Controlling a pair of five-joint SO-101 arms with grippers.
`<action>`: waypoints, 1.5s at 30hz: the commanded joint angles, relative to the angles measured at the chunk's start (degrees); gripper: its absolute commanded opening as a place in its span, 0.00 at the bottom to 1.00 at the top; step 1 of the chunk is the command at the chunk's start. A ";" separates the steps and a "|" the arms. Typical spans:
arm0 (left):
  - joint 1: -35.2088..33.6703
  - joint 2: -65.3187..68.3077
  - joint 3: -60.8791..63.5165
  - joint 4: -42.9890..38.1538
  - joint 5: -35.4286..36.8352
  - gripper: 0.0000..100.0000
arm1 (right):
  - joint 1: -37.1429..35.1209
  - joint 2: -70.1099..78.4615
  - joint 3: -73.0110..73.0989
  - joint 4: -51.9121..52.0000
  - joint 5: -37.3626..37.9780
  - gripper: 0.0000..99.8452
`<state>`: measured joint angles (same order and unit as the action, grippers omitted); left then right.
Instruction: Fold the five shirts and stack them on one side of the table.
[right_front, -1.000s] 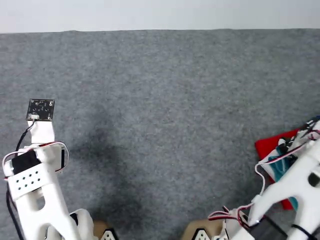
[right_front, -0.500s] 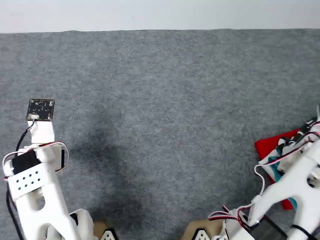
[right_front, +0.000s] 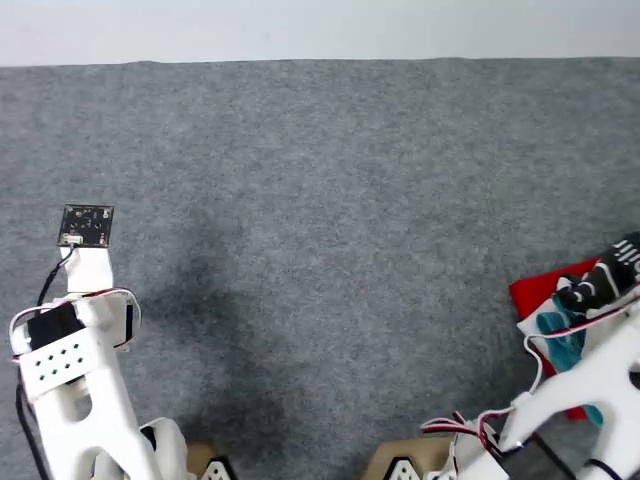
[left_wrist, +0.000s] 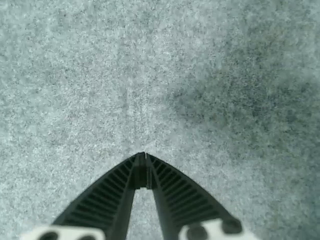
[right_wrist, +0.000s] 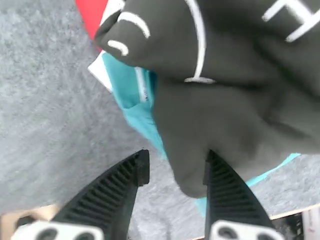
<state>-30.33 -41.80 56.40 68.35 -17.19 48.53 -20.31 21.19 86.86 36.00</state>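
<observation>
Two robot arms stood at a table (right_front: 350, 180) covered in grey felt. The left gripper (left_wrist: 141, 157) hung over bare felt, its black jaws pressed together at the tips and holding nothing. The right gripper (right_wrist: 176, 156) was over a loose pile of shirts at the table's right edge, on the side nearest the arms. A black shirt (right_wrist: 225, 75) with white print lay crumpled on top, a teal shirt (right_wrist: 130, 85) lay beneath it, and a red shirt (right_wrist: 92, 10) lay lowest. The right gripper's jaws stood apart with a bulging fold of the black shirt between them, not yet pinched.

The step in hand looked like taking the black shirt off the pile so it could be spread on the open felt. Doing it well would probably mean closing on the black layer alone, because the teal cloth lay just under the jaw tips and could be caught with it. It would also mean lifting the shirt clear before carrying it across. The left gripper would have to open its jaws to help flatten the shirt.

As for containers, the shirts lay straight on the felt.
</observation>
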 joint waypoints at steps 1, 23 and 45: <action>0.18 -1.23 -0.57 -0.88 0.09 0.00 | 0.40 -1.89 2.46 -4.18 1.76 0.19; 0.18 -1.23 -0.66 -0.88 0.09 0.00 | 6.55 -1.80 9.58 -12.88 9.58 0.16; 0.18 -1.23 -0.40 -0.62 0.09 0.00 | 7.43 -2.51 15.38 -16.40 11.96 0.11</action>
<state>-30.33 -41.80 56.40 68.35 -17.19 55.74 -21.27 36.66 70.86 45.76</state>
